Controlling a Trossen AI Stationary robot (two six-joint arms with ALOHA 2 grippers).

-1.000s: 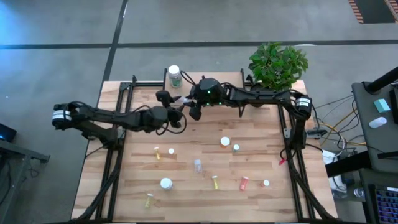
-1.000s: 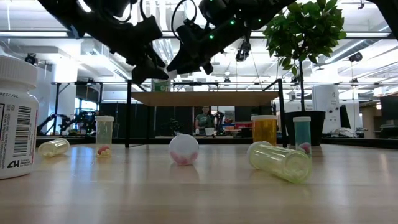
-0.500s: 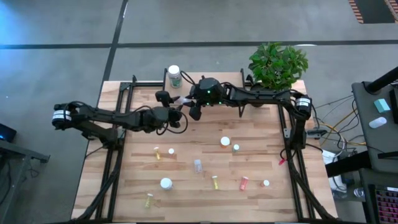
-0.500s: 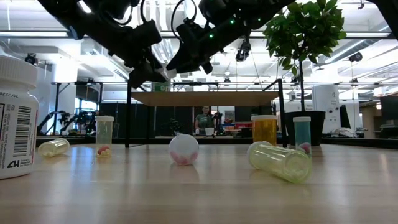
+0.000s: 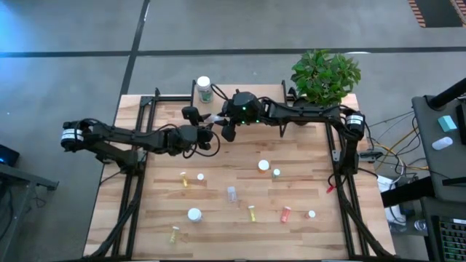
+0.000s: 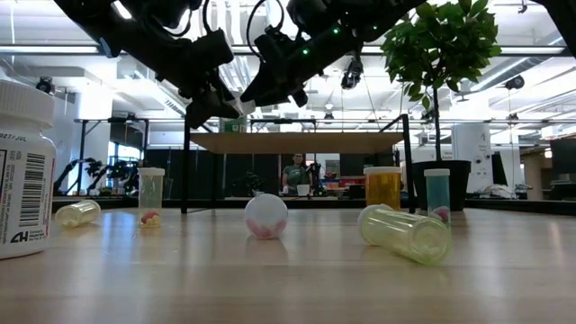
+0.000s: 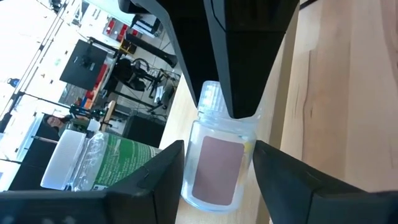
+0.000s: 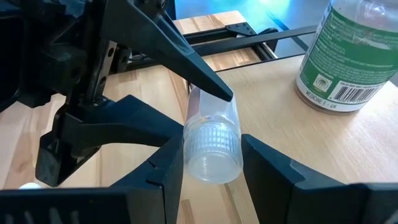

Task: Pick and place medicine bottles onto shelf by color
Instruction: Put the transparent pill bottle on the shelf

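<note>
Both arms meet at the back of the bench (image 5: 240,234), right over the low shelf with the light wooden top board on thin black legs (image 6: 306,142). Between them is one small clear plastic bottle with a ribbed clear cap and a pinkish label (image 8: 211,115), lying on its side in the air a bit above the board, not resting on it going by the low view. The right gripper (image 8: 211,163) has its jaws partly closed, pressed on the cap end from both sides, so that one definitely holds the bottle. The left gripper (image 7: 217,160) comes in from the opposite side and its jaws sit on either side of the bottle's body, very near it, but I honestly can't tell if they're squeezing it or just bracketing it. Just beside all this, a bigger bottle with a green label and a white cap (image 5: 204,89) stands upright on the shelf. The other medicine bottles are scattered on the bench nearer the front, well apart from the arms: a white-capped one (image 5: 263,165), a small yellow one (image 5: 183,178), a clear vial (image 5: 231,193), a round white cap (image 5: 194,214), another yellow one (image 5: 251,212) and an orange one (image 5: 285,213). A leafy green potted plant (image 5: 325,74) sits at the back corner on the right arm's side.
</note>
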